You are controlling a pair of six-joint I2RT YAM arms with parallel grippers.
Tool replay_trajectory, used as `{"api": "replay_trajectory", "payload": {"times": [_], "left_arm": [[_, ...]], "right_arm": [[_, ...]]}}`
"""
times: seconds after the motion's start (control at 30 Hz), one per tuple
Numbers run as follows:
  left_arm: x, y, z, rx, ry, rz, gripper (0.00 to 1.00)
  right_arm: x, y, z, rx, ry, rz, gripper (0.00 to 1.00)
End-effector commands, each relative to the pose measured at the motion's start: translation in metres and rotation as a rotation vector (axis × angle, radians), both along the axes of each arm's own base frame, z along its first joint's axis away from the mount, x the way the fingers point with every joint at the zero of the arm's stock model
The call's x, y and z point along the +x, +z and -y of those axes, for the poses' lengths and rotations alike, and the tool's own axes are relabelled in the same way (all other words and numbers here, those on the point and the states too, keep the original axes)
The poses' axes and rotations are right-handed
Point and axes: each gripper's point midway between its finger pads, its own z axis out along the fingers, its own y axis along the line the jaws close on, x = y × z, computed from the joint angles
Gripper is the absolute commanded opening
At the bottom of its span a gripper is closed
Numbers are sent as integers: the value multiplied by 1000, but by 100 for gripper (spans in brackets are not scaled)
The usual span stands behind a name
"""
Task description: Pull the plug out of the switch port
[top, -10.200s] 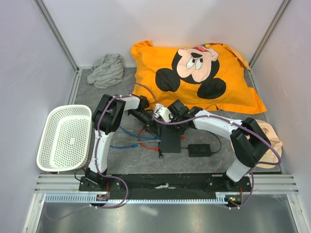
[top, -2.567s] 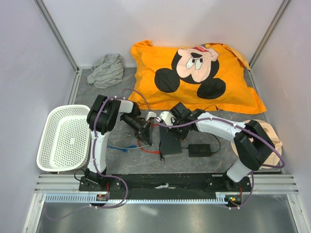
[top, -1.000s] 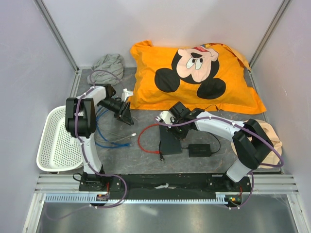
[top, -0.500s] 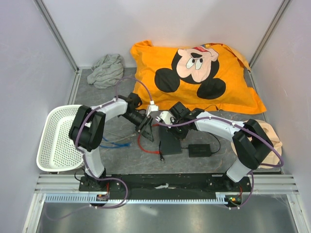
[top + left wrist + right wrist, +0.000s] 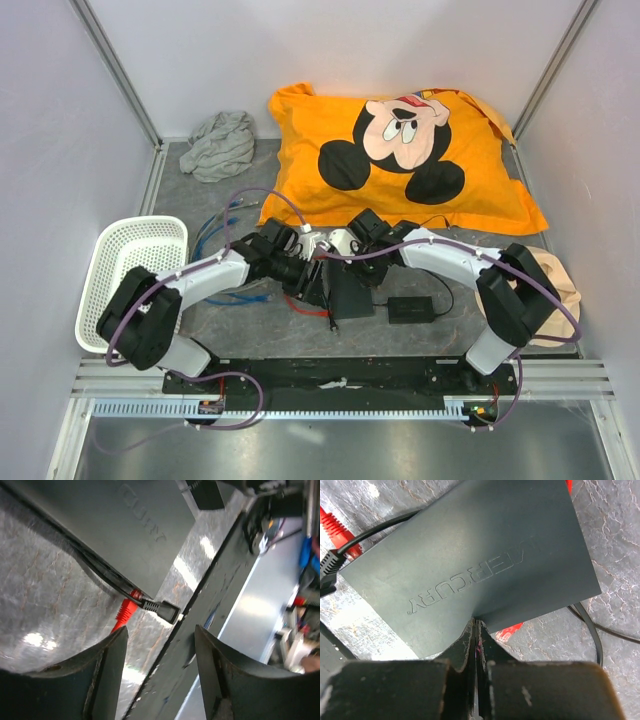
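The red plug (image 5: 125, 612) at a corner of the switch (image 5: 100, 520) lies just beyond the spread left gripper (image 5: 160, 632), while the closed right gripper (image 5: 475, 630) touches the switch.

Bare surface (image 5: 265, 328) free on the near side of the left arm (image 5: 205, 280), red plug (image 5: 127, 611) and black plug (image 5: 160, 611) crowding one corner of the switch (image 5: 352, 292), brick (image 5: 411, 309) just right, pillow (image 5: 400, 150) walling the far side, basket (image 5: 140, 250) at left.
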Motion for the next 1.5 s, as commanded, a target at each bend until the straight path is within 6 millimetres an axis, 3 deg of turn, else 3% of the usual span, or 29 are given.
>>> {"api": "replay_trajectory", "payload": {"times": [0.0,0.13,0.33,0.43,0.5,0.53,0.57,0.63,0.7,0.73,0.83,1.0,1.17,1.4,1.47], "left_arm": [[-6,9,15,-2,164,-97,63],[-4,9,9,2,226,-83,64],[15,33,-5,-110,282,-26,64],[31,41,-16,-136,320,46,65],[46,45,-30,-145,380,66,66],[55,48,-35,-150,399,91,67],[70,42,-47,-131,448,87,67],[95,46,-60,-113,494,112,68],[116,42,-75,-103,533,80,68],[130,56,-78,-117,527,114,68],[139,67,-82,-136,469,117,68],[137,73,-103,-127,487,200,70],[127,79,-132,-101,556,268,72],[118,89,-138,-125,586,320,74],[122,89,-149,-121,630,324,75]], "right_arm": [[10,-25,11,-71,-89,-39,0],[26,-13,7,-39,-136,-15,0],[43,31,10,-8,-163,52,0],[29,67,6,78,-92,70,0],[9,92,-2,173,1,74,2],[2,99,-5,207,43,79,12],[-6,106,-7,241,77,87,39],[-24,111,-23,300,174,63,47],[-47,110,-44,292,301,65,55],[-49,106,-47,268,371,109,58],[-68,98,-59,243,566,174,63],[-90,75,-70,152,920,317,67],[-107,49,-71,94,1093,383,64],[-107,25,-82,28,1274,517,62],[-103,18,-86,4,1317,544,62]]}}
